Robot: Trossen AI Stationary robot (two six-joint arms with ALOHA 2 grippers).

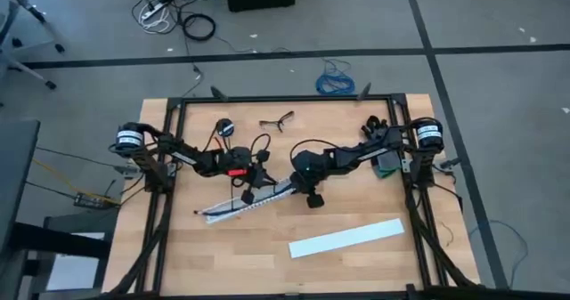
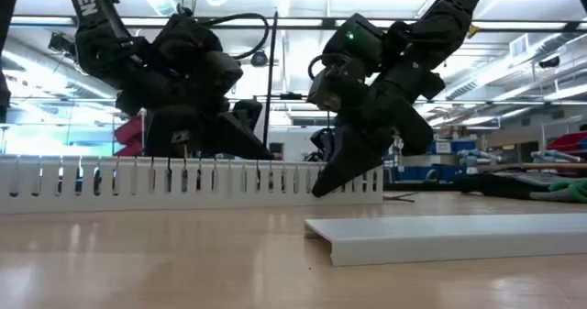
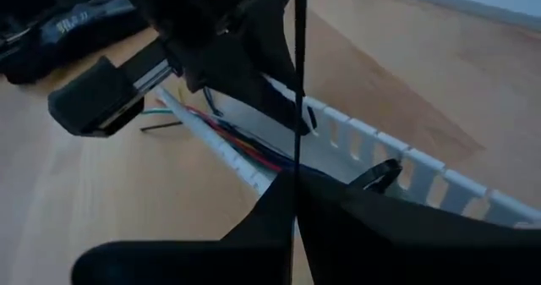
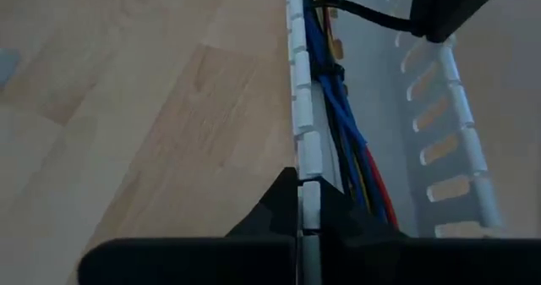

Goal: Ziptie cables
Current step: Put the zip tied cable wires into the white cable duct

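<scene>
- The cables (image 4: 342, 124), a bundle of thin blue, red and yellowish wires, lie lengthwise inside the white slotted strip (image 1: 245, 200); a dark band crosses the bundle in the upper centre of the right wrist view.
- In the high view the strip runs diagonally just left of centre, from lower left to upper right, on the wooden table (image 1: 356, 202).
- The left gripper (image 1: 248, 191) sits over the strip's middle in the high view. Its two dark fingers (image 3: 279, 226) meet at the tips, with a thin black strand running straight up from the point where they meet; whether they pinch that strand cannot be told.
- The right gripper (image 1: 298, 186) is at the strip's upper right end in the high view. Its fingertips are on either side of the strip's near slotted wall; whether they grip it cannot be told.
- In the low view the left arm comes down behind the upright slotted wall, a finger of the right gripper in front of it.
- A white flat cover (image 1: 346, 238) lies apart in the lower right of the high view.
- A pair of glasses (image 1: 277, 120) rests near the table's top edge.
</scene>
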